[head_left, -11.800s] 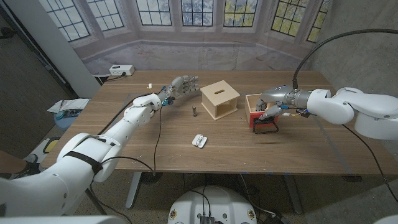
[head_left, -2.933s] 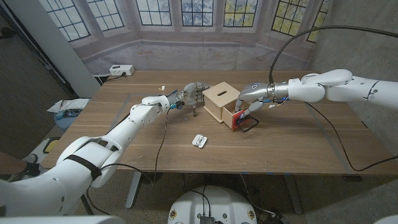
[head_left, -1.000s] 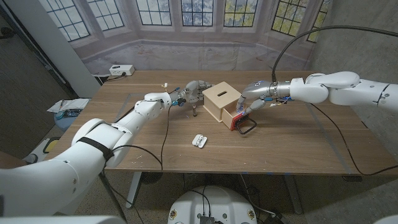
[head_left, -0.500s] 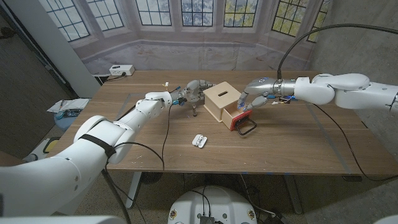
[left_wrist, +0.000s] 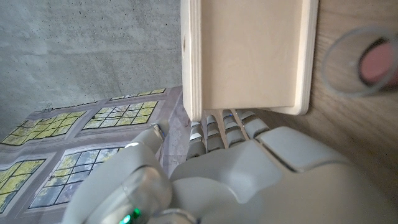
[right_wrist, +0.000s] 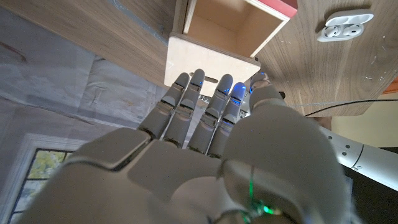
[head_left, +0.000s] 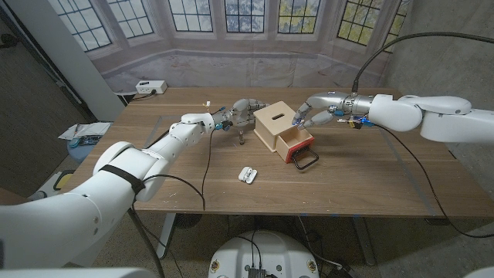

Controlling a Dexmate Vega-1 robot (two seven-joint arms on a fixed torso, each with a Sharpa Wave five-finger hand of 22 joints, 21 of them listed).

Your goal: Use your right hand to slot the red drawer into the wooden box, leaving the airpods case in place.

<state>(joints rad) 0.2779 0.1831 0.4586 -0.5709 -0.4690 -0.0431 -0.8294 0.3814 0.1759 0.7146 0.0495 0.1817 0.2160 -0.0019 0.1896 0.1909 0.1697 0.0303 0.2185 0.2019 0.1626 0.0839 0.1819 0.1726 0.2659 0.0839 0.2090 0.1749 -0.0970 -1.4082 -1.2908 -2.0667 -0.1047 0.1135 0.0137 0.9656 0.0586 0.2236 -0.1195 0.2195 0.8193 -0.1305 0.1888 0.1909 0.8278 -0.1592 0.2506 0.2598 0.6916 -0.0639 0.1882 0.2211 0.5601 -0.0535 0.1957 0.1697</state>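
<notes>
The right hand (head_left: 315, 113) is hovering just beside the far right corner of the pale wooden box (head_left: 275, 122), its fingers (right_wrist: 205, 106) extended and apart, gripping nothing; in the right wrist view they are reaching toward the box's top edge without clearly touching it. The red-fronted wooden drawer (head_left: 294, 144) is sitting partly slotted into the box, its open tray sticking out toward the near edge of the table, with its black wire handle (head_left: 306, 161) lying on the wooden table (head_left: 370, 177). The left hand (head_left: 240, 113) is resting against the box's left side, fingertips (left_wrist: 214, 127) pressed at its edge in the left wrist view; it is not grasping anything. A small dark peg (head_left: 241, 139) is standing just below that hand. The white airpods case (head_left: 247, 174) is lying open nearer the table's front edge, well apart from the box.
</notes>
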